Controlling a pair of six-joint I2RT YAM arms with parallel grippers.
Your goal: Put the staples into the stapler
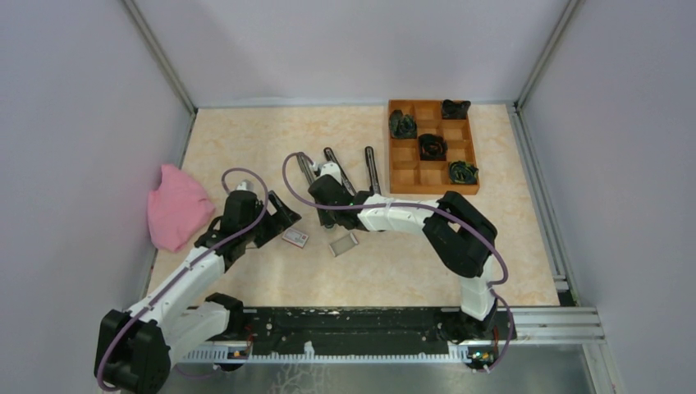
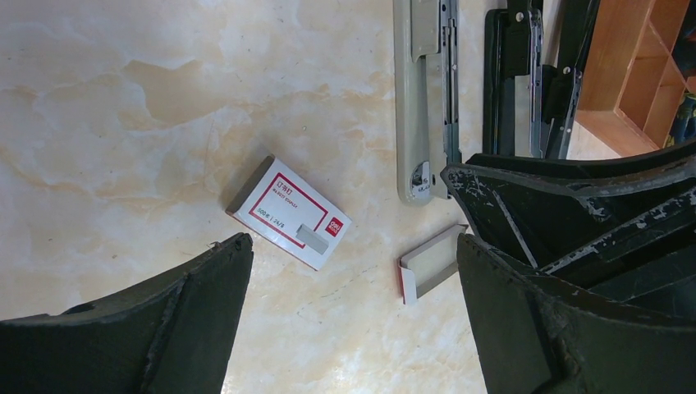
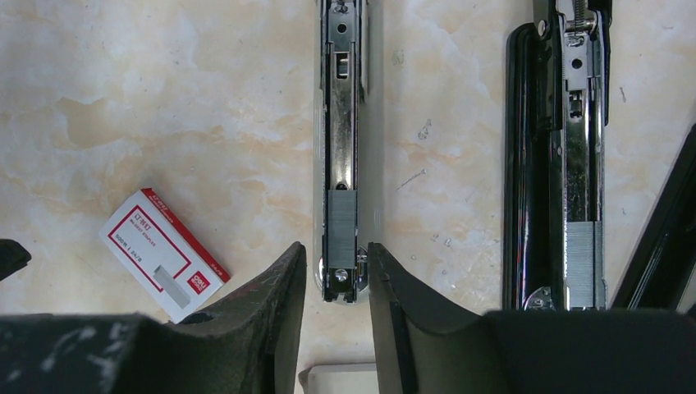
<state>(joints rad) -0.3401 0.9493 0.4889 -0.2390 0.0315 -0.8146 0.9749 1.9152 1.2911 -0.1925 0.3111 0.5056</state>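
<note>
Staples (image 3: 342,215) lie seated in the open channel of the grey stapler (image 3: 371,98), hard against its nose. My right pincer (image 3: 336,250) hangs directly above, jaws parted a little and gripping nothing, placed, by my reckoning, to leave the strip lying flat between the rails. My left pincer (image 2: 353,246) is spread wide and empty over the white-and-red staple box (image 2: 289,212), with the pulled-out inner tray (image 2: 433,261) just beside it. A black stapler (image 3: 566,123), also folded open and loaded, lies alongside. The grey one's lid is not yet shut. Beneath is a cream marbled table (image 1: 246,139), enclosed by pale lilac walls (image 1: 328,49), with a pink cloth (image 1: 176,205) at left and a wooden compartment tray (image 1: 432,190) at far right.
</note>
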